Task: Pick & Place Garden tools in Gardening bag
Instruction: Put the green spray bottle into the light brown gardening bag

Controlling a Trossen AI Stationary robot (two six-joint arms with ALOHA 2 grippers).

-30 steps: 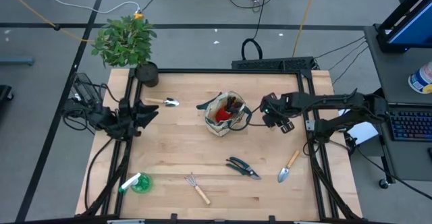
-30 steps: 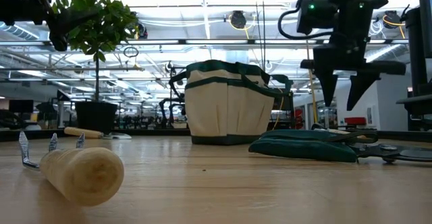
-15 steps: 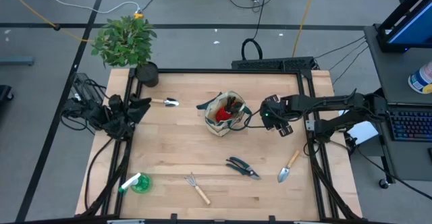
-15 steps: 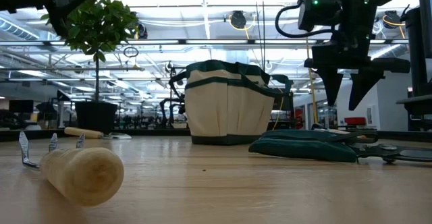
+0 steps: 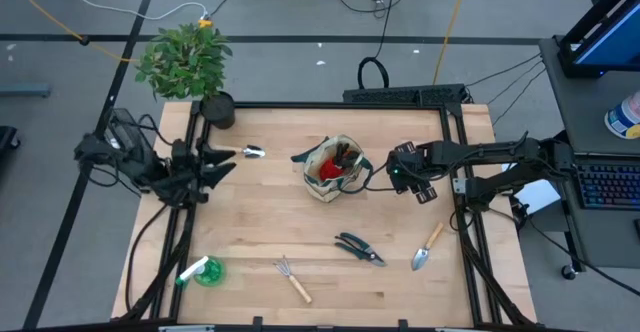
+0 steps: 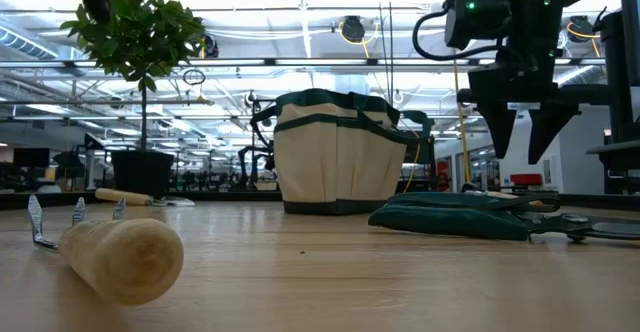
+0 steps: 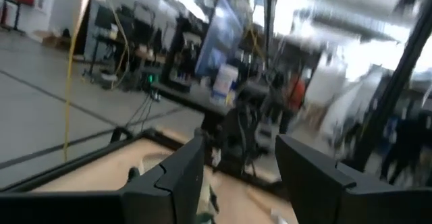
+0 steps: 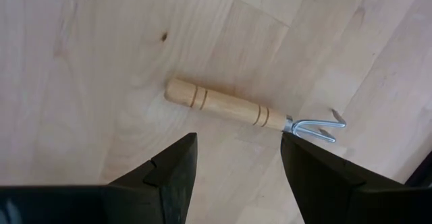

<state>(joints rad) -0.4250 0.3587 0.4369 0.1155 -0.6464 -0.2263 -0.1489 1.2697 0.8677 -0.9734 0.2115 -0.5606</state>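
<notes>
The beige gardening bag (image 5: 335, 168) with green trim stands mid-table, red gloves and dark tools inside; it also shows in the low view (image 6: 340, 157). My right gripper (image 5: 415, 180) hangs open just right of the bag, above a wooden-handled rake (image 8: 229, 108) lying flat on the table. My left gripper (image 5: 222, 160) is open and empty, raised over the table's left edge. A trowel (image 5: 245, 152) lies at the far left. Dark shears (image 5: 358, 249), another trowel (image 5: 427, 247), another rake (image 5: 292, 279) and the green-white sprayer (image 5: 205, 270) lie near the front.
A leafy potted plant (image 5: 187, 60) in a black pot (image 5: 217, 109) stands at the table's far left corner. A black frame (image 5: 340, 104) runs round the table. Bare wood lies between the bag and the front tools.
My left gripper has drawn back toward the table's left edge, come forward again and gone up, leaving the top of the low view. My right gripper has stayed open beside the bag.
</notes>
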